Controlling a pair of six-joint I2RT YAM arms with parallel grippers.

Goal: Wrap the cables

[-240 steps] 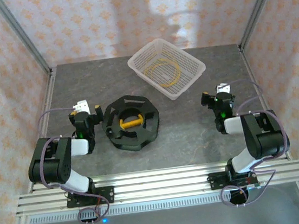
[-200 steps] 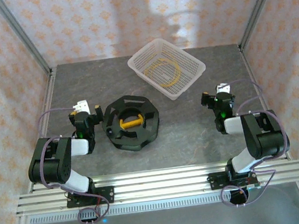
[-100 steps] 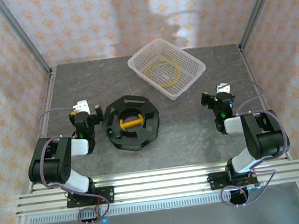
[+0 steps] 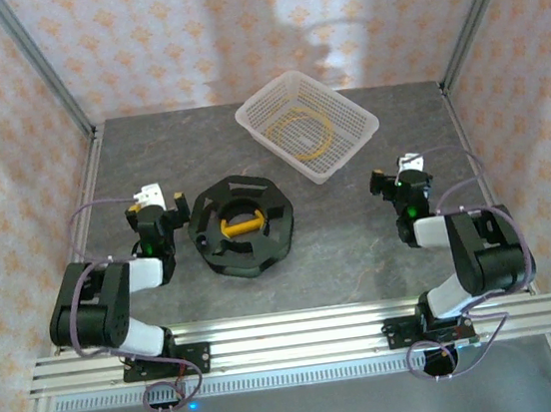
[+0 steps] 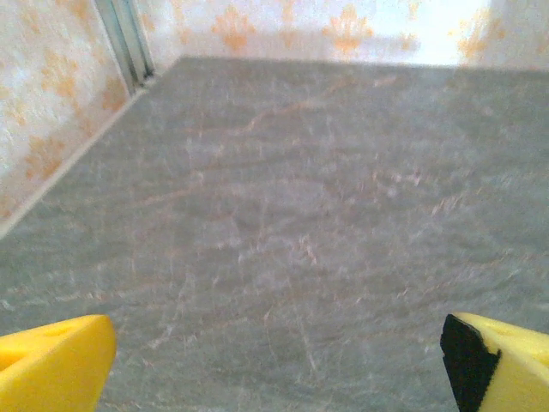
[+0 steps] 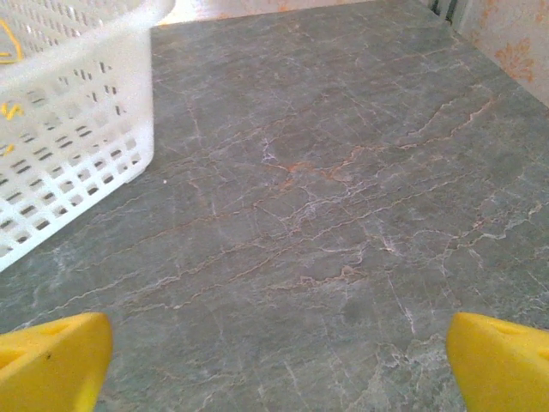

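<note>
The thin yellow cables (image 4: 299, 133) lie in loose loops inside the white mesh basket (image 4: 354, 146) at the back of the table. A black octagonal spool (image 4: 242, 224) with a short yellow hub sits left of centre. My left gripper (image 4: 154, 203) hovers just left of the spool, open, its yellow fingertips (image 5: 56, 365) spread wide over bare table. My right gripper (image 4: 399, 175) sits at the right, in front of the basket, also open with nothing between its fingertips (image 6: 502, 365). In the right wrist view the basket's wall (image 6: 77, 129) shows at upper left with a bit of the cables (image 6: 10, 43).
The grey marble table (image 4: 341, 248) is enclosed by patterned walls with metal corner posts (image 4: 42, 64). An aluminium rail (image 4: 292, 340) runs along the near edge under the arm bases. Bare table lies between spool and right arm.
The left arm's elbow has shifted slightly; both grippers, the spool and the basket stay where they were.
</note>
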